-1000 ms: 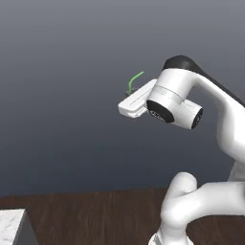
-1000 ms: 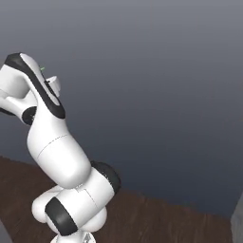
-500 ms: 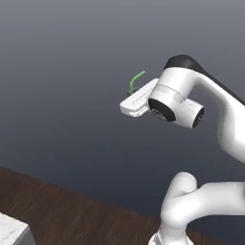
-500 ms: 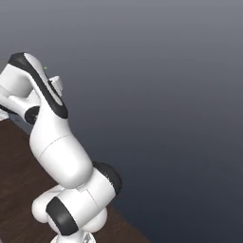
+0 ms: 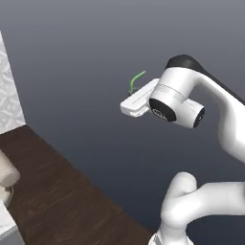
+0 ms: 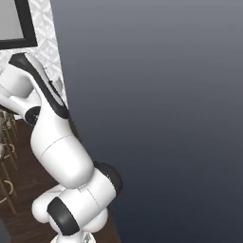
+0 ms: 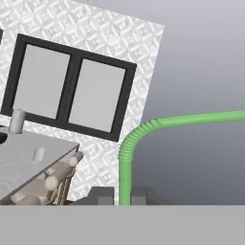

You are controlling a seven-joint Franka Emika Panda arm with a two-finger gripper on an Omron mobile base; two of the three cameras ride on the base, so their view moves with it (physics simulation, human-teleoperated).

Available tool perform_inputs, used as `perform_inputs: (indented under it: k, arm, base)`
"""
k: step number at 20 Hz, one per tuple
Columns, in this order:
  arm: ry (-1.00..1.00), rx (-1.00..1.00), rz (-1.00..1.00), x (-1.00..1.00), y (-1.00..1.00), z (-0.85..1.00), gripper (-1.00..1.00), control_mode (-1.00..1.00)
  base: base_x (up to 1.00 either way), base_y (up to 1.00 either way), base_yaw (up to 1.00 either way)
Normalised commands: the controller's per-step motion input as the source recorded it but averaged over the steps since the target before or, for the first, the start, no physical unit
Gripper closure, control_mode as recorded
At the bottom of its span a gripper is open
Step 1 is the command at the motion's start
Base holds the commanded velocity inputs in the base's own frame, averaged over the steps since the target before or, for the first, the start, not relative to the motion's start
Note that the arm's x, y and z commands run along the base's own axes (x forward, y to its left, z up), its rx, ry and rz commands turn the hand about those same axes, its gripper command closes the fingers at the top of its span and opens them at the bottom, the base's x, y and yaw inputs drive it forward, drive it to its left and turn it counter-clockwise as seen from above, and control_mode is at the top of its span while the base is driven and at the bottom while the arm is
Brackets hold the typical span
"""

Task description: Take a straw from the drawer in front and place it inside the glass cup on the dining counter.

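- Straw [image 7: 125, 162] sits pinched between the pressed-together fingers [image 7: 122, 195], which we see at 6 o'clock of the hand view; it is carried in the air, well apart from the dining surface [image 7: 28, 158].
- We see the arm raised high in the left base view, its wrist bent so that the white hand points toward 10 o'clock, with the straw [image 5: 136, 81] sticking up from the hand's far end.
- In the right base view we see the arm from behind at 9 o'clock, folded over its base against a dark grey wall [image 6: 156, 118]; stools [image 6: 5, 156] stand on the dark wood floor past it.
- Our hand view adds a black-framed window [image 7: 72, 88] in a white patterned wall, and the marble-look dining surface at 8 o'clock with beige stools [image 7: 52, 179] along its edge.
- On that surface we make out the glass cup [image 7: 39, 153], small and clear.
- Light green and thin, the straw rises from the fingers, turns at a ribbed bend and runs off toward 3 o'clock.
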Motion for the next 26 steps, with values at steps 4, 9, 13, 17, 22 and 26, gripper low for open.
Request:
perform_inputs:
  k: [4,9,13,17,22,26]
  arm:
    - [0.00,0.00,0.00,0.00,0.00,0.00,1.00,1.00]
    - [0.00,0.00,0.00,0.00,0.00,0.00,1.00,1.00]
    - [0.00,0.00,0.00,0.00,0.00,0.00,1.00,1.00]
    - [0.00,0.00,0.00,0.00,0.00,0.00,1.00,1.00]
    - [0.00,0.00,0.00,0.00,0.00,0.00,1.00,1.00]
    - [0.00,0.00,0.00,0.00,0.00,0.00,1.00,1.00]
  base:
    - [0.88,-0.32,0.65]
    - [0.98,-0.32,0.60]
    - [1.00,-0.26,0.56]
    - [1.00,-0.26,0.56]
    - [0.99,-0.38,0.54]
    - [0.82,-0.58,0.49]
